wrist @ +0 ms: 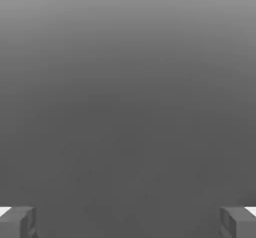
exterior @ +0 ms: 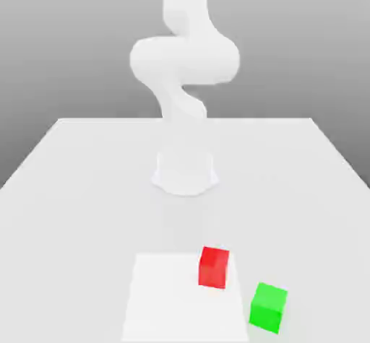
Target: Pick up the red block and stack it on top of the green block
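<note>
Rising, the arm [exterior: 185, 60] is cut off above the exterior view.

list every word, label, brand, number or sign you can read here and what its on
There are none: no text, brand, number or sign can be read on the red block, the green block, the white square on the table, or the robot arm.
</note>
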`<action>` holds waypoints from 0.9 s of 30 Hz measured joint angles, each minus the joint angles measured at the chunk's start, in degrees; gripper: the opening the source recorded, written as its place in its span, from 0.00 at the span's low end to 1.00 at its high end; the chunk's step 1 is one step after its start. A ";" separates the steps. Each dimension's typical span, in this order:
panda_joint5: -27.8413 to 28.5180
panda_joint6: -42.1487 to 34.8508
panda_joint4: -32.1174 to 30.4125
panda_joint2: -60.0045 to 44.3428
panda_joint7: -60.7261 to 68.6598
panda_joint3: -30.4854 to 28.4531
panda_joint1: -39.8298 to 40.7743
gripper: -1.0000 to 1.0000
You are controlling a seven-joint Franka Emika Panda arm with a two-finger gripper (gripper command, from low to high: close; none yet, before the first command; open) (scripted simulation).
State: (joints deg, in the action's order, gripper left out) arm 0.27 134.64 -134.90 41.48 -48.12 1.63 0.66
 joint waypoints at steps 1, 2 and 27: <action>0.09 1.35 -1.46 -2.14 -1.06 0.78 0.33 0.50; 0.13 2.70 -2.88 -4.25 -2.07 1.59 0.72 0.50; 7.18 37.69 -24.63 -54.35 -23.98 3.03 -2.54 0.00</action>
State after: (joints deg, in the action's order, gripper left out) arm 7.46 172.33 -159.52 -12.87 -72.10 4.65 -1.88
